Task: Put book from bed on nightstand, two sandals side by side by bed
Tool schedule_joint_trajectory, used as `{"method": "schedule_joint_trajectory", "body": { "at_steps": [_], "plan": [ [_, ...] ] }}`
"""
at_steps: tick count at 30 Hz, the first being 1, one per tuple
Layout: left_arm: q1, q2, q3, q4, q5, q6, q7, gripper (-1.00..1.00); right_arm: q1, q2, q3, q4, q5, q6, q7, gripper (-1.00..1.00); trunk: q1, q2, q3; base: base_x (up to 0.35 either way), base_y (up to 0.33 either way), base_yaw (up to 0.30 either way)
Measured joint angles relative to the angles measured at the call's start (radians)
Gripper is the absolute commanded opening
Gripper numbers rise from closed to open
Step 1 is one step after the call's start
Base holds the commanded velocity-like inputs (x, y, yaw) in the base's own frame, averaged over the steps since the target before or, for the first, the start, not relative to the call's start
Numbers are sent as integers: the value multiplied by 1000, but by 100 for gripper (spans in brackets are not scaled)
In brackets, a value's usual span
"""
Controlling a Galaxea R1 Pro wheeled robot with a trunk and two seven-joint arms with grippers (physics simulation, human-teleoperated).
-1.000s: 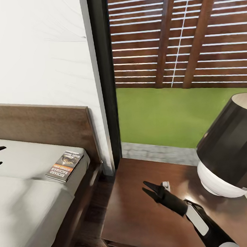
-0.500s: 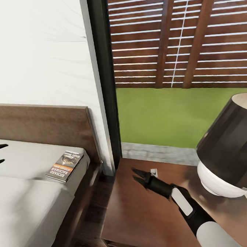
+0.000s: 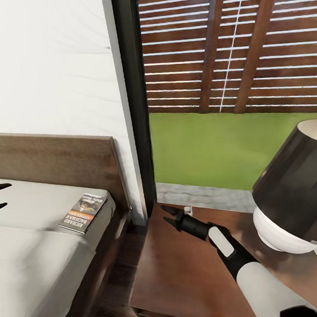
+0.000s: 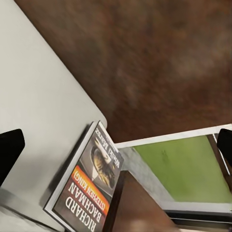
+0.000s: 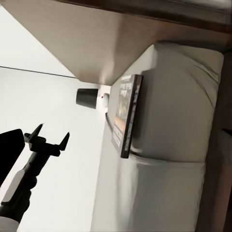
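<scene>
Lying flat, thin paperback book (image 3: 83, 213) on smooth grey mattress (image 3: 33, 262), beside plain headboard (image 3: 54, 161)

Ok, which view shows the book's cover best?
The left wrist view: the book is close, its cover lettering readable. The head view shows it small on the bed; the right wrist view shows it nearly edge-on.

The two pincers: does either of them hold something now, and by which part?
Nothing is held. The right pincer is open over the nightstand, the left pincer open over the bed. The book lies untouched.
</scene>
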Motion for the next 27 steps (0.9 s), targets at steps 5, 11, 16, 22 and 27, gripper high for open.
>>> {"method": "schedule_joint_trajectory", "body": {
  "at_steps": [5,11,16,22,27],
  "plan": [
    [0,0,0,-1,-1,6,0,100,-46,22,0,60,-10,2,-39,100,0,0,0,0,0,0],
    [0,0,0,-1,-2,8,2,100,-64,42,-1,81,-17,0,-89,100,0,0,0,0,0,0],
    [0,0,0,-1,-2,9,3,100,-69,48,-6,86,-26,-3,-120,100,0,0,0,0,0,0],
    [0,0,1,-1,-1,9,3,100,-70,48,-13,88,-24,-9,-127,100,0,0,0,0,0,0],
    [0,1,1,-1,-2,10,3,100,-71,46,-15,88,-25,-10,-127,100,0,0,0,0,0,0]
  ]
}}
